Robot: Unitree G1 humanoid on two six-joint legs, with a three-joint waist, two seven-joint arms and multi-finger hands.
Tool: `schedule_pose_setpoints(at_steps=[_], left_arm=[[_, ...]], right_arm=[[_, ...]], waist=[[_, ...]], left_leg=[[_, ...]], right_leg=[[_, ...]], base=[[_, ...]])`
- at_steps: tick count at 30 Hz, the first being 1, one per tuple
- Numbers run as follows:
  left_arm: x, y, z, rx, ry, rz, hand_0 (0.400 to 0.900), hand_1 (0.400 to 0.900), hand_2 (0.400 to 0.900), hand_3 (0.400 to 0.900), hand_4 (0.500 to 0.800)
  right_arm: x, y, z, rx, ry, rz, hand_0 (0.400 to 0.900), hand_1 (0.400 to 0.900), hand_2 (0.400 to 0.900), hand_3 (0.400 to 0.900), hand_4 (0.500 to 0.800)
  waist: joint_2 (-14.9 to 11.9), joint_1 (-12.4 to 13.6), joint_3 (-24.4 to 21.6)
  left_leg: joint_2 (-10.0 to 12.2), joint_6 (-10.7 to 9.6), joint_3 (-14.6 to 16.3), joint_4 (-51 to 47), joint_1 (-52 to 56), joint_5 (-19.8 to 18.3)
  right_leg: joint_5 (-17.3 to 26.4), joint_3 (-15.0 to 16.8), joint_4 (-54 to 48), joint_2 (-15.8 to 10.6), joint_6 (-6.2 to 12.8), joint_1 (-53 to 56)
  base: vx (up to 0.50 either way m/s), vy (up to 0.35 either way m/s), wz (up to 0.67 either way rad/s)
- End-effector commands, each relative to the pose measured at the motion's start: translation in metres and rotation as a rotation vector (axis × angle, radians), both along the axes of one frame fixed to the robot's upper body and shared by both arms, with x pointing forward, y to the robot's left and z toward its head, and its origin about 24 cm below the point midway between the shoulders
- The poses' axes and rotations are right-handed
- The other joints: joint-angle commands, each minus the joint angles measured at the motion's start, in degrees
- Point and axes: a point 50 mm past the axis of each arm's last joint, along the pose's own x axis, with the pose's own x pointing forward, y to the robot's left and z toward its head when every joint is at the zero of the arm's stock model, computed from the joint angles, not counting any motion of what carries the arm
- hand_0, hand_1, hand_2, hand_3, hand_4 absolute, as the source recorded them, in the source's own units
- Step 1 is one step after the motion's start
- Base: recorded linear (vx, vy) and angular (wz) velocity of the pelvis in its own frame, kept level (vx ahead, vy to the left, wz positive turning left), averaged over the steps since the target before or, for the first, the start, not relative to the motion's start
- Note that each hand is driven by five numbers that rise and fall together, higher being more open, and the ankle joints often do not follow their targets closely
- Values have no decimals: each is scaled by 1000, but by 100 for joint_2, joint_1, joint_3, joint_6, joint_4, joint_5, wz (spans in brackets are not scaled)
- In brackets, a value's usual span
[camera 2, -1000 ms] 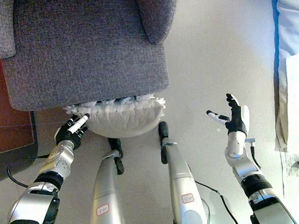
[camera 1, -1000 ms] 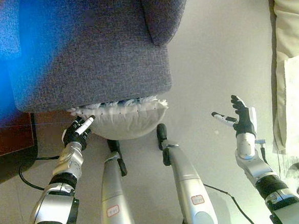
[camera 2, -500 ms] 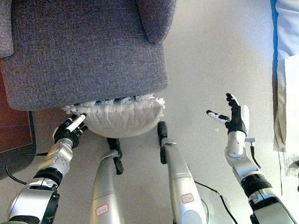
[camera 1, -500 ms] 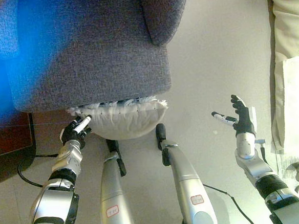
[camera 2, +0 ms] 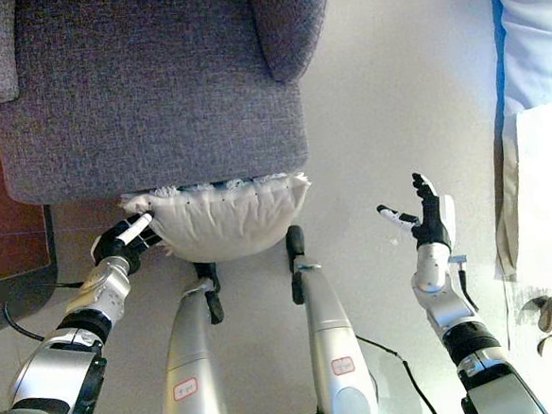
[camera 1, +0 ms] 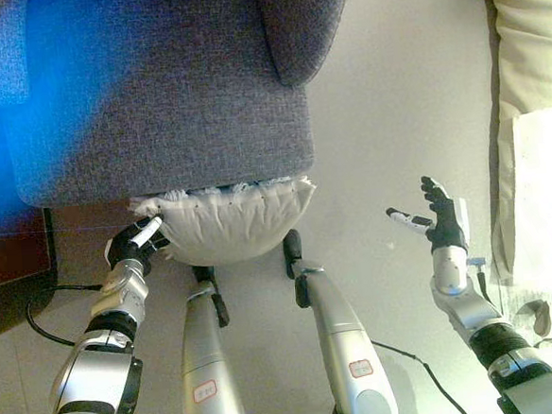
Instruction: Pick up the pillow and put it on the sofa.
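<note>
The white pillow (camera 1: 225, 225) with a frilled edge sits just in front of the grey sofa's (camera 1: 164, 92) front edge, over the floor. My left hand (camera 1: 135, 243) is at the pillow's left corner, fingers curled on the corner, one white-tipped finger lying along the frill. My right hand (camera 1: 438, 224) is open, palm turned inward, raised over the bare floor well to the right of the pillow and touching nothing. The sofa seat above the pillow holds nothing, and its right armrest (camera 2: 287, 21) shows at the top.
A dark wooden piece of furniture (camera 1: 11, 273) stands at the left by the sofa. Pale cloth or bedding (camera 1: 531, 56) runs down the right edge. Small objects (camera 2: 549, 316) lie at the lower right. Light floor (camera 1: 393, 114) lies between sofa and cloth.
The pillow now shows fuller and a little further right under the sofa's edge. My left hand has stayed at its left corner. My right hand has barely moved.
</note>
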Motion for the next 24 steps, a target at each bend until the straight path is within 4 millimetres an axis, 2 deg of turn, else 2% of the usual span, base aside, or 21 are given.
schedule_pose_setpoints(at_steps=[1, 10, 14, 19, 24], left_arm=[[16, 8, 42, 90, -141, -31, 400, 400, 400, 400, 500], [13, 7, 35, 75, -141, -59, 400, 400, 400, 400, 500], [7, 4, 23, 93, -116, -93, 400, 400, 400, 400, 500], [-9, 4, -2, 122, -48, -118, 400, 400, 400, 400, 500], [-35, 2, -35, 133, 21, -156, 400, 400, 400, 400, 500]], right_arm=[[4, -8, 31, -13, -159, -34, 900, 900, 900, 900, 800], [2, -8, 28, -5, -150, -38, 900, 900, 900, 900, 800], [-1, -10, 22, 3, -135, -49, 900, 900, 900, 900, 800], [-6, -15, 8, 5, -81, -62, 900, 900, 900, 900, 800], [-19, -27, -12, -8, 11, -71, 900, 900, 900, 900, 800]], waist=[[-160, 4, -8], [-119, 19, -8], [-71, 56, -8], [21, 118, -201], [245, 221, -644]], left_leg=[[-317, 226, 264, -30, 52, -334], [-344, 225, 332, -211, 340, -305], [-374, 214, 398, -412, 688, -272], [-376, 177, 527, -768, 1178, -181], [-330, 94, 691, -1360, 1955, -27]], right_leg=[[-279, -265, -136, 308, 0, 177], [-314, -258, -244, 335, -2, 412], [-347, -256, -394, 355, 6, 741], [-416, -269, -628, 323, 31, 1226], [-480, -368, -1074, 212, 81, 1962]], base=[[0, 0, 0], [-20, 6, 0], [-47, 7, 0], [-26, 11, -4], [12, 42, -8]])
